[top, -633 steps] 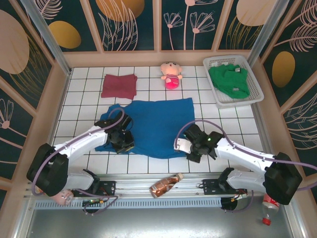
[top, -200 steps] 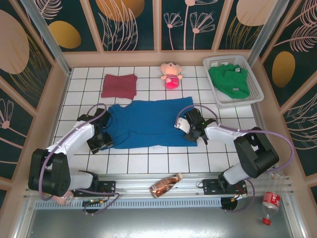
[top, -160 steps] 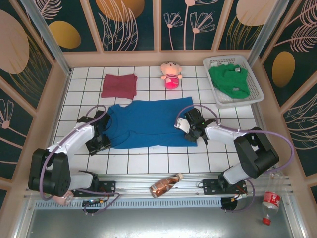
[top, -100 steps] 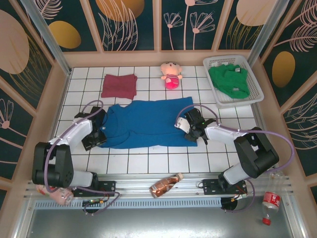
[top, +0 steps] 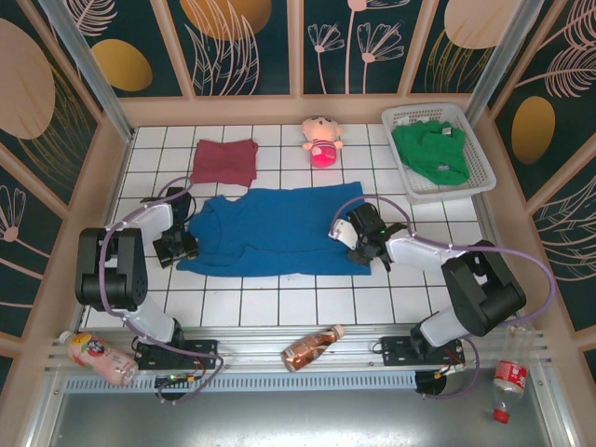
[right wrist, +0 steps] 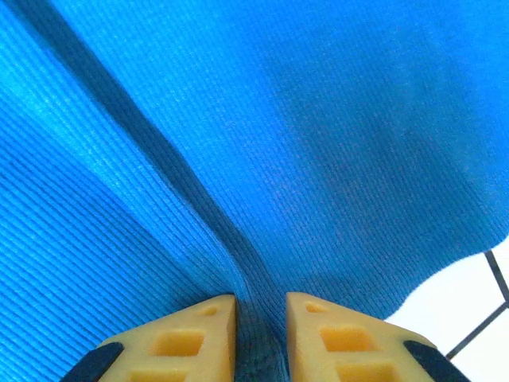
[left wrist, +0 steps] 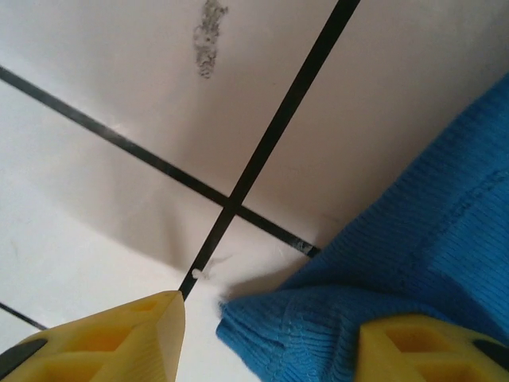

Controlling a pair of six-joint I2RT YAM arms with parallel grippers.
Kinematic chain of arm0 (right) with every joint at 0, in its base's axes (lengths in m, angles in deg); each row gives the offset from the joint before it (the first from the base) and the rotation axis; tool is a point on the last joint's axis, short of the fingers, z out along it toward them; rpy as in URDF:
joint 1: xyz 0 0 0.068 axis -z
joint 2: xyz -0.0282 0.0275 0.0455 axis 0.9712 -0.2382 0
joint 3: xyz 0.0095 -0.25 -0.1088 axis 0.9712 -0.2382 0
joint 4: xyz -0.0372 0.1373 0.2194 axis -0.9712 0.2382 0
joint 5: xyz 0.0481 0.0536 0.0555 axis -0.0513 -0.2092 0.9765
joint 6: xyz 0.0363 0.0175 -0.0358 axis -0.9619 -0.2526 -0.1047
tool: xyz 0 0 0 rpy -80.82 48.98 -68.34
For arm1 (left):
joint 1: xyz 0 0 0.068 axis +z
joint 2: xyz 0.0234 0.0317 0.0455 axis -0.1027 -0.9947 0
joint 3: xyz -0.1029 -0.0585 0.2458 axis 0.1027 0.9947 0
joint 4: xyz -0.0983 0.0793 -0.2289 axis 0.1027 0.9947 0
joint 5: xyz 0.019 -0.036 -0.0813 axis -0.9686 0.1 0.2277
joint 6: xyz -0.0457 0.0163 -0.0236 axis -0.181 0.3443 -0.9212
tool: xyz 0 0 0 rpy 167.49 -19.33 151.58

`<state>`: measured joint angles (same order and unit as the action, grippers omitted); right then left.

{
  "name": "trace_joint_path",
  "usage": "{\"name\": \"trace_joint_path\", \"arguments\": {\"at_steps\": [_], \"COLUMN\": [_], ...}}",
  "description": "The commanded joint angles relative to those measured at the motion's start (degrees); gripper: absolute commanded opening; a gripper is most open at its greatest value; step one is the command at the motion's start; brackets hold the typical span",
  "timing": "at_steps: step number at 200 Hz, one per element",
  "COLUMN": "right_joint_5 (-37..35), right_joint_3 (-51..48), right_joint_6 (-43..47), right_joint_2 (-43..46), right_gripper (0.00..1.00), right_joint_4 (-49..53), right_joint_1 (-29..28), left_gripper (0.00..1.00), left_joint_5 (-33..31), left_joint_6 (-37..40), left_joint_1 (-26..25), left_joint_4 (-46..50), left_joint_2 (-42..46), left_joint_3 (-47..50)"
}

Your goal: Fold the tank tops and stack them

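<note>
the blue top (top: 279,233) is lying spread out in the middle of the tiled table (top: 279,303), its long side running left to right. the left gripper (top: 176,246) is sitting low at the top's left edge. in the left wrist view its yellow fingers (left wrist: 127,334) are standing wide apart, and a rolled corner of the blue top (left wrist: 413,239) is lying between them on the white tile (left wrist: 119,119), not squeezed by either one.

the right gripper (top: 358,244) is resting on the top's right end, near the front corner. in the right wrist view that gripper (right wrist: 261,318) is opening around a loose fold of the blue top (right wrist: 278,119): the two pads are sitting close together, and a dark ridge of cloth is running straight into the narrow gap between them.

the maroon top (top: 224,161) is lying folded at the back left of the table, just beyond the blue one. the green top (top: 430,149) is lying bunched in the white basket (top: 466,186) at the back right. a pink doll (top: 322,140) is lying between the maroon top and the basket, apart from both.
</note>
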<state>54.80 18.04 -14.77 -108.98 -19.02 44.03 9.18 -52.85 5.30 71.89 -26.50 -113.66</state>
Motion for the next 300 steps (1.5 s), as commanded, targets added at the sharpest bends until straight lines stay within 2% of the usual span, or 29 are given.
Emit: {"name": "trace_joint_path", "arguments": {"at_steps": [1, 29, 59, 75, 103, 130, 176, 216, 229, 260, 300], "right_joint_5": [-2.2, -3.4, -2.9, 1.5, 11.0, 14.2, 16.4, 16.1, 17.6, 17.0, 14.9], "right_joint_3": [-0.8, 0.5, 4.7, 6.0, 6.3, 5.3, 5.4, 2.1, 1.2, -0.8, -0.9], "right_joint_6": [-1.2, -3.4, -5.6, -9.4, -22.8, -32.8, -35.1, -38.7, -42.9, -52.8, -54.9], "right_joint_2": [2.5, 5.3, 8.5, 10.4, 9.9, 7.4, 4.5, 6.3, 6.2, 3.5, -1.7], "right_gripper": [0.33, 0.41, 0.42, 0.43, 0.46, 0.46, 0.45, 0.45, 0.45, 0.45, 0.44], "right_joint_4": [0.4, -0.1, 3.2, 3.9, 0.3, -6.2, -8.5, -9.1, -9.7, -12.4, -13.8], "right_joint_1": [2.2, 3.1, 3.5, 3.3, 1.4, -2.2, -4.3, -4.0, -4.2, -4.3, -3.3], "left_gripper": [0.53, 0.54, 0.59, 0.60, 0.62, 0.63, 0.63, 0.62, 0.62, 0.62, 0.58], "left_joint_5": [0.7, 2.2, 0.1, 0.2, 1.7, 2.8, 2.4, 3.1, 7.0, 13.3, 19.4], "left_joint_6": [3.4, 5.0, 4.1, 3.7, 2.3, 2.8, 5.1, 3.3, 2.8, 0.5, -1.2], "left_joint_1": [2.5, 2.6, 2.5, 2.5, 2.6, 2.5, 2.6, 2.6, 2.4, -3.6, -10.3], "left_joint_4": [-0.9, 1.3, 6.6, 9.9, 13.5, 13.5, 8.8, 10.7, 11.1, 7.5, -6.1], "left_joint_2": [-2.0, -4.2, 1.4, 3.8, 7.0, 6.9, 0.5, 3.5, 4.1, 1.8, -5.1], "left_joint_3": [-1.2, -3.3, -6.4, -7.7, -9.5, -6.6, -5.5, -11.7, -13.8, -16.1, -13.5]}}
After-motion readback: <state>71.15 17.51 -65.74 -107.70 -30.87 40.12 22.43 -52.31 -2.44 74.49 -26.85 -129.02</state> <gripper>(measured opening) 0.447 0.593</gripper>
